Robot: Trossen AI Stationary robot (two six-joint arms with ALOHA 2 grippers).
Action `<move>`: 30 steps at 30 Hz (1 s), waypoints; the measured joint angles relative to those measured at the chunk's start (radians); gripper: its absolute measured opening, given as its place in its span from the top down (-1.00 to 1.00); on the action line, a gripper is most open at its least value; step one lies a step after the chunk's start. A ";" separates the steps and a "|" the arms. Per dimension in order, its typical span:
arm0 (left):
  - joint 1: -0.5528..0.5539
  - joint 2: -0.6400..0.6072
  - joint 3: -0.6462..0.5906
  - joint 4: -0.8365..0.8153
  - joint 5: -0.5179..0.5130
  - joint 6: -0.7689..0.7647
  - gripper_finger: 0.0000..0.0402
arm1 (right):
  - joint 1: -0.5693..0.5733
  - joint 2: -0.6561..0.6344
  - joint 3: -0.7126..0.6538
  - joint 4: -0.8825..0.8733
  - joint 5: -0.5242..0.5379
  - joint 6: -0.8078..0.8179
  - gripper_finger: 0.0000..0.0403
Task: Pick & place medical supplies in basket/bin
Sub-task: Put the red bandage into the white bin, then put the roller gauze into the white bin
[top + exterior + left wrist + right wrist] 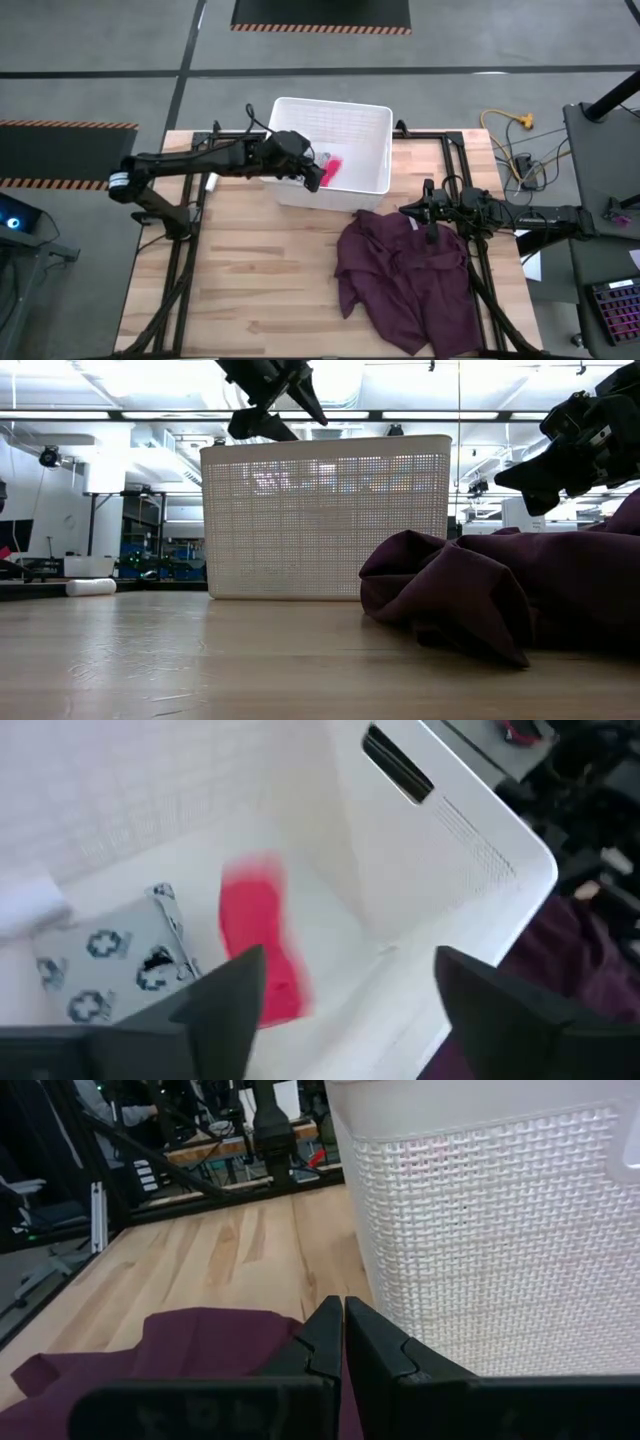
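The white slotted basket [372,125] stands at the table's far middle. My left gripper [308,168] hangs open above the basket's left part, over its rim in the low view [290,400], and holds nothing [345,1010]. Below it, inside the basket, a pink-red piece [262,945] shows blurred; it also shows in the high view [331,170]. A pale teal packet with dark crosses [110,960] lies on the basket floor beside it. A white tube [90,587] lies on the table left of the basket. My right gripper [426,212] is shut and empty above the maroon cloth [405,275].
The maroon cloth lies heaped on the table's right half, up against the basket's near right corner [400,575]. Bare wood [250,280] lies near and left. Cables [515,150] lie off the table's far right.
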State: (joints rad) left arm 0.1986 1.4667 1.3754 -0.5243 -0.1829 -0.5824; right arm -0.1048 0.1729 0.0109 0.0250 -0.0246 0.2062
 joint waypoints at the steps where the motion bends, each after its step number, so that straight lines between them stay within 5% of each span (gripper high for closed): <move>1: 0.001 -0.003 0.000 -0.003 -0.003 0.023 -0.41 | 0.000 0.000 0.000 0.000 0.000 0.000 0.96; 4: 0.021 -0.035 0.000 -0.068 -0.057 -0.016 -0.51 | 0.000 0.000 0.000 -0.009 0.000 0.001 0.96; 10: 0.068 -0.151 0.000 -0.221 -0.392 -0.063 -0.53 | 0.000 0.000 0.000 -0.021 0.000 0.003 0.96; 14: 0.114 -0.216 0.000 -0.349 -0.521 -0.064 -0.53 | 0.000 0.000 0.000 -0.021 0.000 0.003 0.96; 22: 0.287 -0.176 -0.004 -0.842 -0.412 -0.209 -0.48 | 0.000 0.000 0.000 -0.021 0.000 0.003 0.96; 30: 0.355 -0.148 -0.106 -0.882 -0.314 -0.139 -0.48 | 0.000 0.000 0.000 -0.021 0.000 0.003 0.96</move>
State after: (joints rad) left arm 0.5531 1.3190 1.2696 -1.4066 -0.4969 -0.7214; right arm -0.1047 0.1730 0.0109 0.0040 -0.0242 0.2092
